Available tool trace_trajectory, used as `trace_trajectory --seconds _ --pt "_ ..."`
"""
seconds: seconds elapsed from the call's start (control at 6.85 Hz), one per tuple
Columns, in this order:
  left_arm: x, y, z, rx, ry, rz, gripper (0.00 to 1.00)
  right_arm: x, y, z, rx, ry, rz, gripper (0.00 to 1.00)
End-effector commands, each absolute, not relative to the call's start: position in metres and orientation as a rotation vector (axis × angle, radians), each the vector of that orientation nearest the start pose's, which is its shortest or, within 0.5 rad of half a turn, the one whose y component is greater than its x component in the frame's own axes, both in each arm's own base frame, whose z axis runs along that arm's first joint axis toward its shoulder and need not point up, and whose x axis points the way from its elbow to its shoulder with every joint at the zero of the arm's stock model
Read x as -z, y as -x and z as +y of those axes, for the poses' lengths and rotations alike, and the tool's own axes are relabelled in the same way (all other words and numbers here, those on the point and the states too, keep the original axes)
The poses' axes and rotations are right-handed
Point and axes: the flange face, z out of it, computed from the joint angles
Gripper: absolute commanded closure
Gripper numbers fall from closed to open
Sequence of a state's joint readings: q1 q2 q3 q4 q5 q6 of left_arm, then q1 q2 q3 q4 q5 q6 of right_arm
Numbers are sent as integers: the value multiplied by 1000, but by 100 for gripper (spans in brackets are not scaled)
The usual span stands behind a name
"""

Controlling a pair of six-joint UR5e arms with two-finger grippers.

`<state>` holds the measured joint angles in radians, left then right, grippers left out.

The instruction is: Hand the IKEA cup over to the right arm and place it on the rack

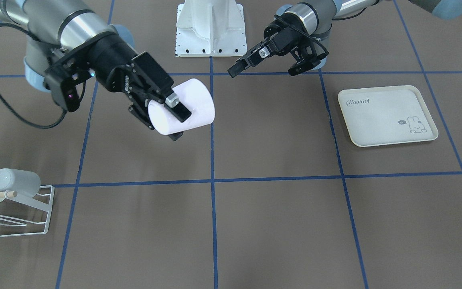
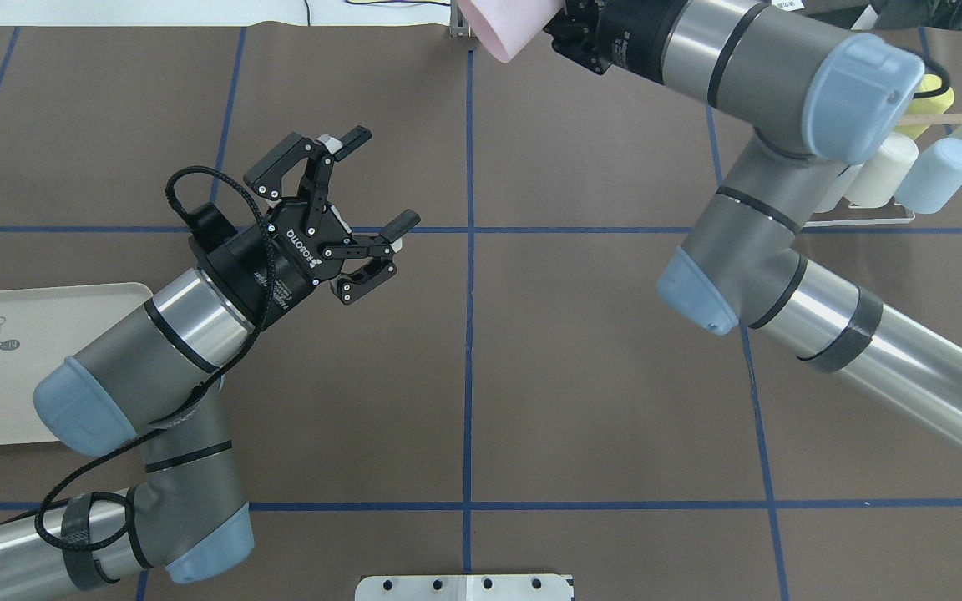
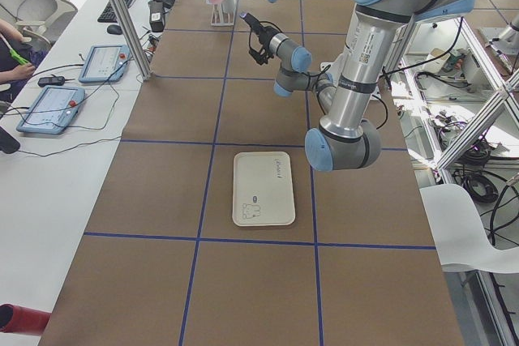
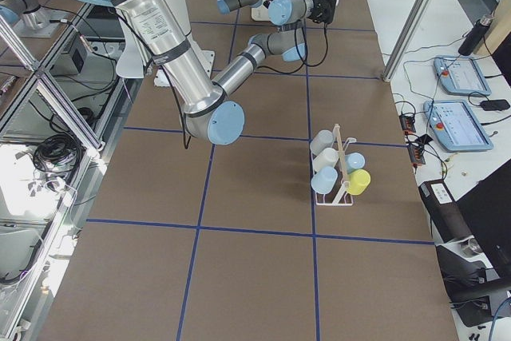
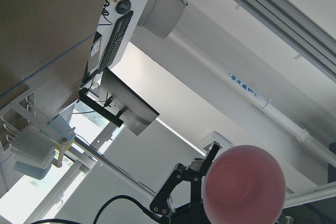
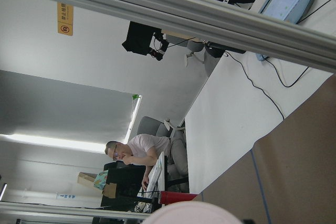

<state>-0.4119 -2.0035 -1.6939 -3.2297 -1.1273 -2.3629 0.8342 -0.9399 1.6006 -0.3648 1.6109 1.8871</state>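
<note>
The IKEA cup [image 1: 191,106] is pale pink and lies on its side in the air, with my right gripper [image 1: 177,122] shut on its rim end. In the overhead view the cup [image 2: 502,29] shows at the top edge, in front of the right wrist. It fills the lower part of the left wrist view as a pink disc [image 5: 244,182]. My left gripper [image 2: 382,177] is open and holds nothing; it points at the cup from a short way off [image 1: 263,72]. The white wire rack [image 1: 34,204] with its wooden rod stands at the table's right end [image 4: 335,197].
Several cups, white, blue and yellow, hang on the rack [image 2: 865,219]. A cream rabbit-print tray [image 1: 387,116] lies on the left arm's side. The robot's white base [image 1: 210,28] is at the table's near edge. A person sits at a desk beyond the table.
</note>
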Motion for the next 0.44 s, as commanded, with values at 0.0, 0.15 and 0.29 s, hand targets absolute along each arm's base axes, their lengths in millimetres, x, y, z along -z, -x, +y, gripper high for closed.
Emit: trace_trajectory --seconds 0.0,0.15,0.29 --pt "-239 -387 -385 1018 35 2271 0 -190 297 -594 -696 -592 -1654 100" --pt "-238 -367 -403 962 5 2150 0 -213 295 -602 -668 -642 -1530 100" --pt "-236 -337 -413 935 -12 2033 0 -236 289 -608 -668 -671 -1437 100"
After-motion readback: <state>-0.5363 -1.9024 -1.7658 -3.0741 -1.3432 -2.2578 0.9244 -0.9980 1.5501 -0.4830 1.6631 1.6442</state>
